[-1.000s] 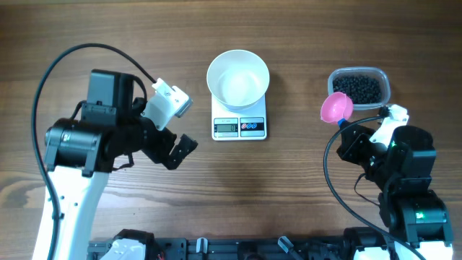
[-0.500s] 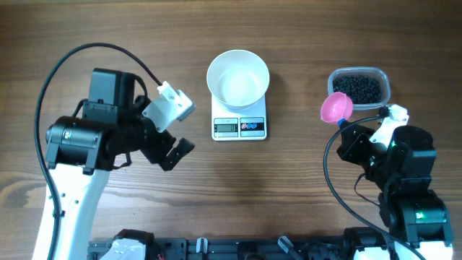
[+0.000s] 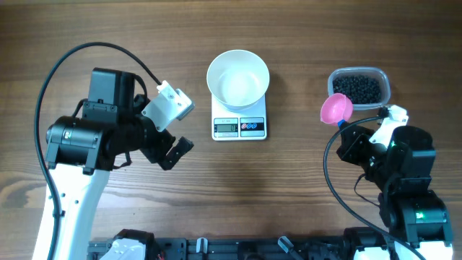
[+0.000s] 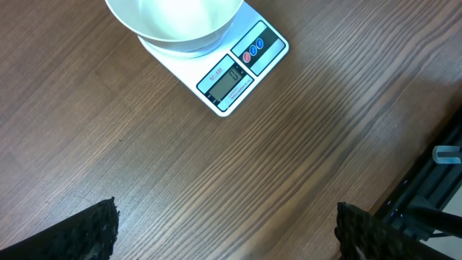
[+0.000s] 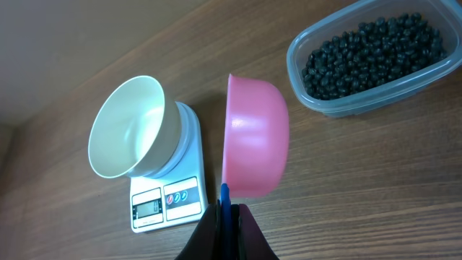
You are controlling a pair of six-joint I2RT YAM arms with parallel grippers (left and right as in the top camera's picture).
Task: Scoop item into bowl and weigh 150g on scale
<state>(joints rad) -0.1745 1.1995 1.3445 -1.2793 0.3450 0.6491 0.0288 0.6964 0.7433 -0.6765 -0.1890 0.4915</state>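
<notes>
Overhead, held still with the left jaws, wide open and empty, with the bowl (image 3: 238, 78) empty on the scale (image 3: 240, 128), centre-far. From the left wrist, only bare worktop (image 4: 216, 180) near that scale. From the right wrist, clamped shut with the right jaws on the empty pink scoop (image 5: 256, 137) beside the tub (image 5: 346, 107) of beads (image 5: 368, 54), far right: scooping probably pending, so dip into the heap next.

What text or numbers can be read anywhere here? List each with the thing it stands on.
Little reads clearly.
The display on the scale: 0.
The small print beside it: too small to read.
The bowl, tub, pink scoop: no text seen.
</notes>
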